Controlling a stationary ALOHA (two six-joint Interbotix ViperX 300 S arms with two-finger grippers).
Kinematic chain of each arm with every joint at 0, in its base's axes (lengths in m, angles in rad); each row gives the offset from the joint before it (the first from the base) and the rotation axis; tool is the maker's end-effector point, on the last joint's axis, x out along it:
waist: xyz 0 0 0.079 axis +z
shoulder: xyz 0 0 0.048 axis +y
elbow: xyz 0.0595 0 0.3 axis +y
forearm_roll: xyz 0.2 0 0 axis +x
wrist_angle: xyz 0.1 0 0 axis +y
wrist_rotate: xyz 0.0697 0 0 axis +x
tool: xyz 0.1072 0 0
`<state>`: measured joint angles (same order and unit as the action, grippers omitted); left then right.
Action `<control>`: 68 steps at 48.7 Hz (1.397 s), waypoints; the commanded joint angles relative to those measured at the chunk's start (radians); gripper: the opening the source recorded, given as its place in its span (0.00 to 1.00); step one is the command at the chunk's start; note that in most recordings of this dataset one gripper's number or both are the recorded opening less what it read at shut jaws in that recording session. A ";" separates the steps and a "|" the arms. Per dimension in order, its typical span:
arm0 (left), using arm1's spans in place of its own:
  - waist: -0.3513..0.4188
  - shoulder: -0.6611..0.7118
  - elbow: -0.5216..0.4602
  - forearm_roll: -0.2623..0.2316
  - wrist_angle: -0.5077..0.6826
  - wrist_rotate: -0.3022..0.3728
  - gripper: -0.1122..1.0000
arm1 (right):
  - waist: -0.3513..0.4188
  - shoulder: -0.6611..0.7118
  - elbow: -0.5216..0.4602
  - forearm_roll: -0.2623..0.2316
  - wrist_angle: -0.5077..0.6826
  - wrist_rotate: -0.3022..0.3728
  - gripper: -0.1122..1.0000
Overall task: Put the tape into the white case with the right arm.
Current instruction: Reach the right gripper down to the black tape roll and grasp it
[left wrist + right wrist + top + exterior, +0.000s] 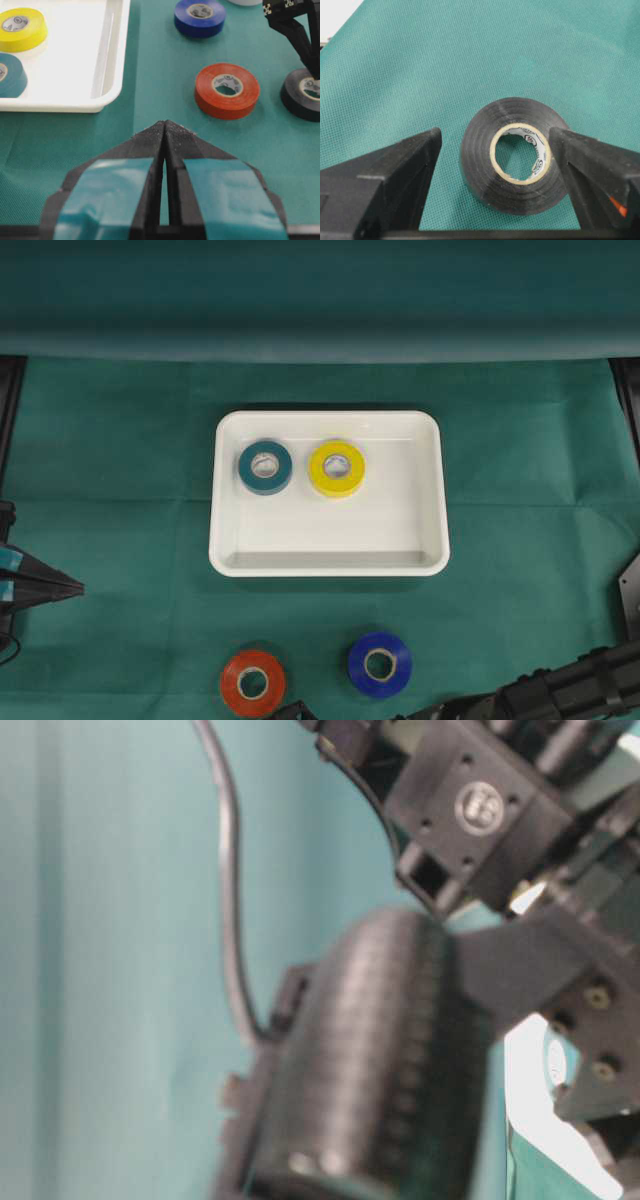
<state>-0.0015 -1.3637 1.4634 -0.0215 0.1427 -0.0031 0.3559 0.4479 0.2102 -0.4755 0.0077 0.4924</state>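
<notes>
Now my right gripper (495, 150) straddles the black tape (516, 154), fingers spread, nothing grasped.
Left gripper (165, 132) sits pinched shut (parked aside), leaving the white case (432, 540) reachable.

two rolls (265, 467) lie inside the case (330, 550).

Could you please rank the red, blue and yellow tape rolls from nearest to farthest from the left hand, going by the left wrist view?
Measured from the left hand, whose fingers are shut:
1. Red tape roll, on the cloth just ahead and to the right.
2. Blue tape roll, beyond the red one, also on the cloth.
3. Yellow tape roll, far left, inside the white case.
</notes>
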 commanded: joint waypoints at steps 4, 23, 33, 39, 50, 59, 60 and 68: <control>0.002 0.009 -0.009 -0.003 -0.009 0.000 0.10 | 0.006 -0.003 -0.020 -0.002 0.011 0.003 0.67; 0.002 0.009 -0.008 -0.003 -0.011 0.000 0.10 | 0.008 0.026 -0.023 -0.002 0.011 0.005 0.67; 0.002 0.009 -0.008 -0.003 -0.011 0.000 0.10 | 0.008 0.028 -0.029 -0.003 0.012 0.003 0.66; 0.002 0.008 -0.008 -0.003 -0.011 0.000 0.10 | 0.008 0.026 -0.035 -0.003 0.012 0.003 0.48; 0.002 0.009 -0.008 -0.003 -0.011 -0.002 0.10 | 0.006 0.028 -0.035 -0.006 0.012 -0.002 0.12; 0.002 0.009 -0.008 -0.002 -0.009 -0.002 0.10 | 0.006 0.025 -0.037 -0.021 0.012 -0.002 0.11; 0.002 0.009 -0.008 -0.003 -0.011 -0.002 0.10 | 0.006 0.025 -0.038 -0.023 0.012 -0.002 0.11; 0.002 0.008 -0.008 -0.003 -0.009 0.000 0.10 | 0.008 0.003 -0.040 -0.025 0.015 -0.003 0.11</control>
<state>-0.0015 -1.3637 1.4665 -0.0215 0.1427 -0.0031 0.3620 0.4955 0.1948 -0.4970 0.0245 0.4924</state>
